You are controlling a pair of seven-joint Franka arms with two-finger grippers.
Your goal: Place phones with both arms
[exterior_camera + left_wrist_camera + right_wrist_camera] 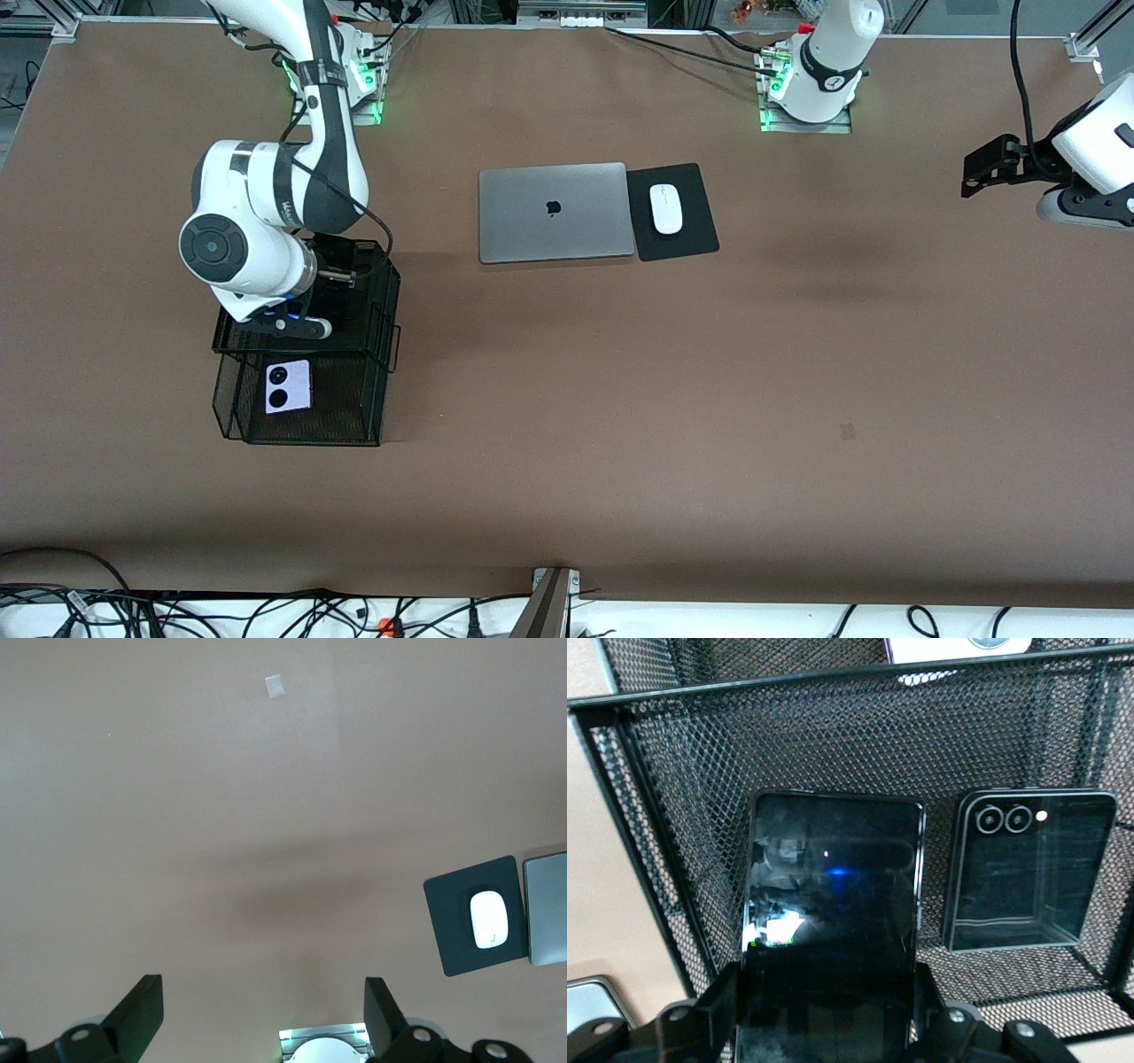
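On the brown table [620, 399], the right gripper [824, 1028] pinches a long black slab phone [828, 930] inside the black wire-mesh basket [354, 416] — beside a squarish black folded phone [1028, 873], a lilac two-lens phone [289, 386] nearer the camera. The left gripper [264, 1010] waits spread over bare table.

We see a lilac phone [289, 387] with two black lenses in a black mesh basket [354, 416], a silver laptop [555, 212], a white mouse [666, 209] on a black pad [687, 244], and a brown table [620, 399].
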